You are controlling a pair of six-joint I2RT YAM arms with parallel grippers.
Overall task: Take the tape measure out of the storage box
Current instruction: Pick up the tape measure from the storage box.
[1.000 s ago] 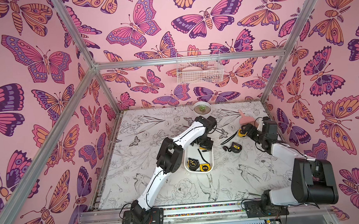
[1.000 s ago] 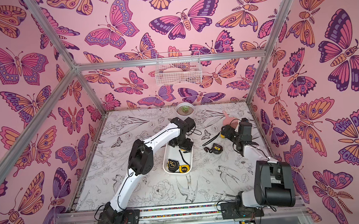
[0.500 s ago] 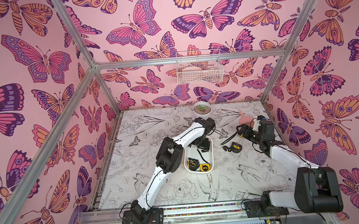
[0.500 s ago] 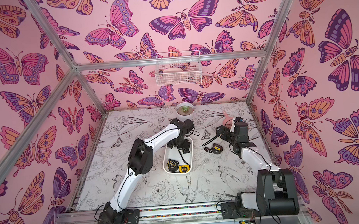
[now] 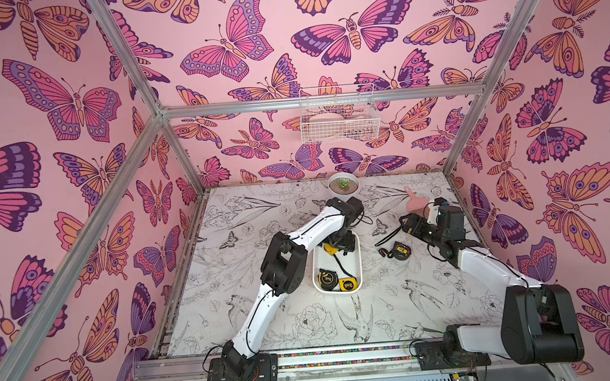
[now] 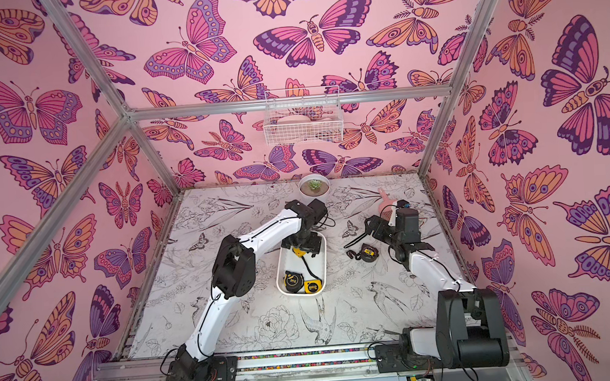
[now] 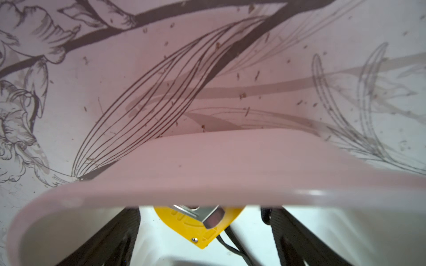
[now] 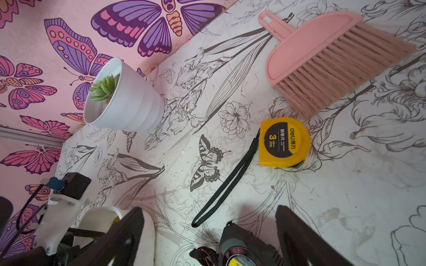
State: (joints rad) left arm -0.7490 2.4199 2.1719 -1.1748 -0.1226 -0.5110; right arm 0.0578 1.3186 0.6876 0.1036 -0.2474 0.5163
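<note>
Two tapes (image 5: 326, 278) lie at the box's (image 5: 353, 257) near end. At its far end the left gripper (image 7: 200, 211) stands spread around a yellow tape (image 7: 191, 230), half hidden by the box wall. Right of the box the right gripper (image 8: 208, 209), spread, hangs near a black tape (image 5: 401, 251); brush (image 8: 322, 57) beyond.

Left arm (image 5: 320, 226) and right arm (image 5: 489, 267) show white shells, black joints, black cables.
</note>
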